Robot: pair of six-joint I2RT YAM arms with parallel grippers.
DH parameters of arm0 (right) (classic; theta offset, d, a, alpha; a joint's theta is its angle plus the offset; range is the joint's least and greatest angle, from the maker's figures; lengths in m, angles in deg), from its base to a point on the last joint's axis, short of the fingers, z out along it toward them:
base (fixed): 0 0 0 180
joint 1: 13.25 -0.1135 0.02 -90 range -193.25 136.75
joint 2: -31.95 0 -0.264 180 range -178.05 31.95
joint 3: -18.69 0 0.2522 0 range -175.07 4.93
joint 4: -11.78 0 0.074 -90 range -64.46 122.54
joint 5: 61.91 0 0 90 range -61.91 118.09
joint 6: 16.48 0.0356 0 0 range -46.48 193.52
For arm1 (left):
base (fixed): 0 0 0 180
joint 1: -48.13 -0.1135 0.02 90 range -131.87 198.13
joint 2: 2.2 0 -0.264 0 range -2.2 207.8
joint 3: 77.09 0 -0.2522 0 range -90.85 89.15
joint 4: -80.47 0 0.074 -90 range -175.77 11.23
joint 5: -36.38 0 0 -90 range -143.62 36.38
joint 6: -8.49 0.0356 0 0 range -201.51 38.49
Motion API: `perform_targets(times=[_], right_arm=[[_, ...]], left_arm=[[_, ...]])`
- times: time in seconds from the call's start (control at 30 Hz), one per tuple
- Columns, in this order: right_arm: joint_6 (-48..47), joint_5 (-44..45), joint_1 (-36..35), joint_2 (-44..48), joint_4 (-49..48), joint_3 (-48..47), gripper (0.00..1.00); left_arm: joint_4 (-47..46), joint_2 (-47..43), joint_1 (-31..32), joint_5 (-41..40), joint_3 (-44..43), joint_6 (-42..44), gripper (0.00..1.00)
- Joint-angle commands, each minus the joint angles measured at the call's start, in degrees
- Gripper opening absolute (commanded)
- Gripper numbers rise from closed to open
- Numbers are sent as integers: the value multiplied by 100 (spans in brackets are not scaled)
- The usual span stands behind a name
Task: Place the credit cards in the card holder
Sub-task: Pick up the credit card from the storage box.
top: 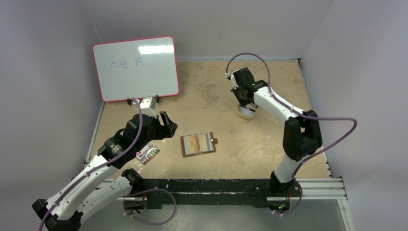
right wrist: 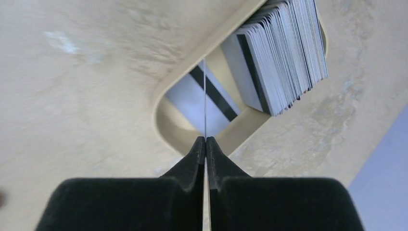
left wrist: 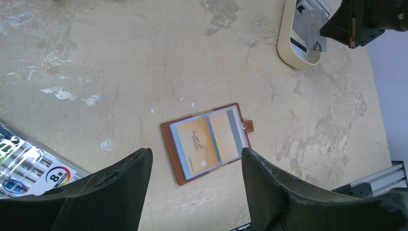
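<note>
The right gripper (right wrist: 205, 142) has its jaws pressed together on a single credit card (right wrist: 204, 96), which is seen edge-on as a thin pale line running straight out from the fingertips. Just beyond the tips is the cream oval tin (right wrist: 159, 122). A loose card (right wrist: 190, 103) with a dark stripe lies flat on its floor under the pinched one. Further out and to the right of the jaws, a thick stack of cards (right wrist: 284, 53) stands on edge inside the same tin, fanned slightly and leaning (pale grey, each with a dark stripe).

The left gripper (left wrist: 196, 153) hovers with its jaws spread wide and nothing between them. The card holder (left wrist: 207, 142) lies in the gap ahead of the fingertips, opened flat on the table (left wrist: 120, 62). Its left pocket holds a gold card (left wrist: 192, 147) and its right pocket a tan card with a grey stripe (left wrist: 231, 132). A small snap tab (left wrist: 247, 126) sticks out from its right edge.

A pack of markers (left wrist: 29, 168) lies beside the left finger, on its outer side. Well beyond the right finger, the tin shows with the other gripper over it. A red-framed whiteboard (top: 136, 67) stands at the table's far edge, behind the left arm.
</note>
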Motion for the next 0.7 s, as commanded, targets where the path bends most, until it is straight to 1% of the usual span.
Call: perform_targets(times=[0.0, 0.1, 0.2, 0.27, 0.37, 0.47, 0.6, 0.67], right_arm=[[635, -1133, -188, 868, 80, -285, 0], [1008, -1952, -365, 1329, -598, 121, 0], [1568, -3152, -475, 1796, -1466, 755, 0], [2045, -3767, -602, 2058, -2081, 1176, 0], [2714, -4563, -881, 2445, -3177, 1847, 0], [3660, -5505, -938, 2771, -4569, 2635, 0], [4887, -6236, -948, 3133, -6266, 3467, 0], [5347, -6459, -950, 3208, -6846, 3712, 0]], left_arm=[[-427, 62, -16, 193, 100, -148, 67], [-918, 78, -11, 780, 184, -424, 65], [-1668, -78, -11, 1106, 404, -777, 63], [-2078, -212, -16, 1113, 607, -1116, 61], [-2373, -283, -11, 1062, 812, -1627, 61], [-2723, -166, -13, 1495, 939, -1820, 58], [-3403, -83, -11, 2047, 1141, -2077, 56], [-3866, -186, -11, 2204, 1315, -2240, 56]])
